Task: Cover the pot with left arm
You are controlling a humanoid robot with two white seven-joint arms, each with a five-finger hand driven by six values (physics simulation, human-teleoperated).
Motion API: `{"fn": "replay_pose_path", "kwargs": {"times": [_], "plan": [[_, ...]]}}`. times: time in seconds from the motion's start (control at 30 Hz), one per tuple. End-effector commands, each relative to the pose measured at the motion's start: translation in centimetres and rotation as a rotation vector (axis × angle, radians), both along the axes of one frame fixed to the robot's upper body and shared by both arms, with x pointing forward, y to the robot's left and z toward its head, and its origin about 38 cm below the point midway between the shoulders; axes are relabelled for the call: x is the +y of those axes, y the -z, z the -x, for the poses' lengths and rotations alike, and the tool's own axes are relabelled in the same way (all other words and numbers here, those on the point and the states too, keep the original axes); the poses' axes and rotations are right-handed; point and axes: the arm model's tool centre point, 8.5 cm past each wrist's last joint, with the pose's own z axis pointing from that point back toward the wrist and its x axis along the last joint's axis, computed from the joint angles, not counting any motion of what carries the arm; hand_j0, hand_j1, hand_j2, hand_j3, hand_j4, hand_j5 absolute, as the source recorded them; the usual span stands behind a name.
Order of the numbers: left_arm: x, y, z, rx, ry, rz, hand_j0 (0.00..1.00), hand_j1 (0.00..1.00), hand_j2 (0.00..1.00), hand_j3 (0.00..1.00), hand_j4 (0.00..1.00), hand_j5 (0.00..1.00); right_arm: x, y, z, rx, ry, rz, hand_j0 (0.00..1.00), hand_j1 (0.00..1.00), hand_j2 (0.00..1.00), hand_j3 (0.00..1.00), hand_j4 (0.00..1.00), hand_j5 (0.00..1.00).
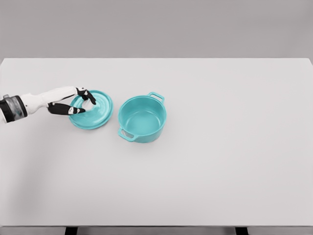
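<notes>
A teal lid [98, 113] lies on the white table [220, 161], left of the middle. My left hand [85, 105] reaches in from the left edge and sits over the lid's left half. Its fingers [91, 98] and thumb curl around the knob at the lid's centre. The lid still looks flat on the table. An open teal pot [142, 119] with two side handles stands upright just right of the lid, a small gap between them. The inside of the pot shows nothing in it. The right arm is out of view.
The table's far edge runs along the top under a grey wall. Its front edge is near the bottom of the view.
</notes>
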Motion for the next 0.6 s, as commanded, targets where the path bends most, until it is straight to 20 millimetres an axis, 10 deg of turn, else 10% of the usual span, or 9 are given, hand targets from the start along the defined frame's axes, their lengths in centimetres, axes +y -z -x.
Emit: {"fn": "replay_pose_path", "kwargs": {"times": [0.0, 0.57], "plan": [[-0.3, -0.3, 0.0, -0.007, 0.008, 0.006, 0.57, 0.57, 0.57, 0.57, 0.57, 0.57, 0.0, 0.0, 0.0, 0.000, 0.000, 0.000, 1.00, 1.00, 1.00, 1.00, 1.00, 1.00], [-1.2, -1.5, -0.2, -0.033, 0.042, 0.004, 0.57, 0.57, 0.57, 0.57, 0.57, 0.57, 0.0, 0.0, 0.0, 0.000, 0.000, 0.000, 1.00, 1.00, 1.00, 1.00, 1.00, 1.00]]}}
